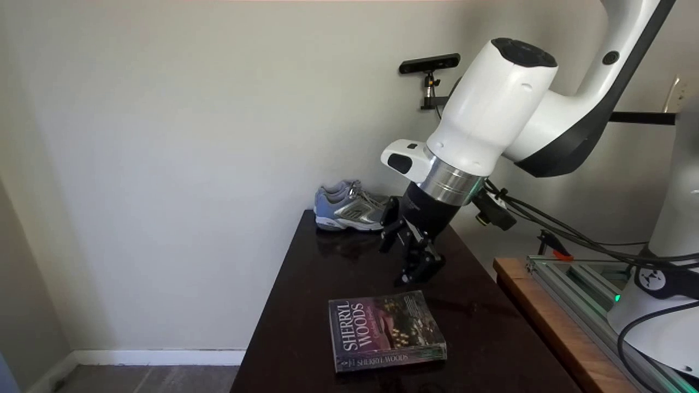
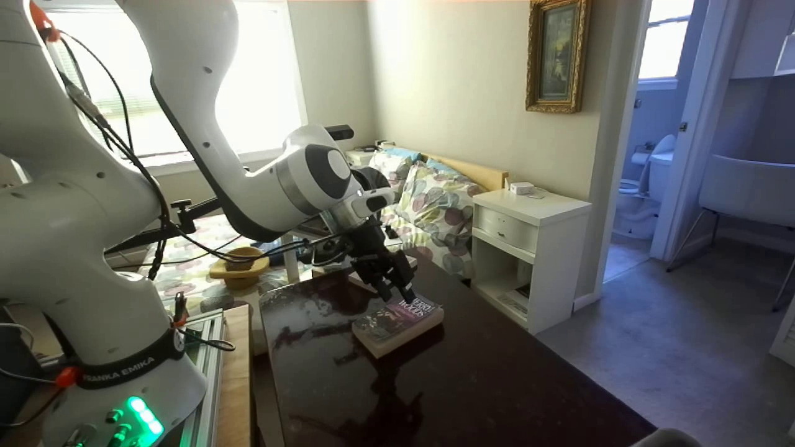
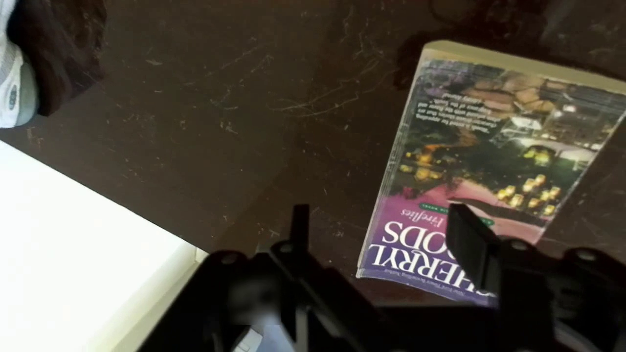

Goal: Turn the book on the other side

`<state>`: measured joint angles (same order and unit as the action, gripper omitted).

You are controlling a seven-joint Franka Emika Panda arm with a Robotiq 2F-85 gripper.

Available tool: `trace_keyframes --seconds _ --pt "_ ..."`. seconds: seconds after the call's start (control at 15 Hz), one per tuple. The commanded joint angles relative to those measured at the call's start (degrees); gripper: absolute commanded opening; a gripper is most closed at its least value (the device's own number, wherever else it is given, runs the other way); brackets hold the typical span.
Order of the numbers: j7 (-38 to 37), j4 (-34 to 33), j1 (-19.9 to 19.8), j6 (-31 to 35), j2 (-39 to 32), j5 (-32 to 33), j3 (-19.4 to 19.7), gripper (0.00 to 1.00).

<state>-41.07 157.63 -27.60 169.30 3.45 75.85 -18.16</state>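
The book (image 1: 389, 327) lies flat on the dark table (image 1: 297, 305). Its purple cover with pale "SHERRYL WOODS" lettering and a garden picture faces up. It also shows in an exterior view (image 2: 391, 324) and in the wrist view (image 3: 494, 156). My gripper (image 1: 392, 266) is open and empty, tilted and raised above the table by the book; it also shows in an exterior view (image 2: 398, 297). In the wrist view, the gripper (image 3: 377, 212) has one finger over bare table beside the book's edge and the other overlapping the lettering. No contact with the book is visible. The book's underside is hidden.
Grey-blue sneakers (image 1: 349, 210) stand at the table's far end by the wall. A wooden bench edge (image 1: 568, 327) and the robot's base flank the table. A black camera (image 1: 429, 64) is mounted behind the arm. A white nightstand (image 2: 534, 248) stands beyond the table.
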Motion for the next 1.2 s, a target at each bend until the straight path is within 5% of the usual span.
trace_keyframes --seconds 0.0,0.4,1.13 --pt "1.7 0.0 -1.3 6.9 -2.1 -4.3 2.7 0.99" --pt "5.5 0.2 -3.2 17.6 -10.9 -11.1 4.5 1.0" --pt "-3.7 0.2 -13.3 18.8 -11.9 -0.9 -5.1 1.0"
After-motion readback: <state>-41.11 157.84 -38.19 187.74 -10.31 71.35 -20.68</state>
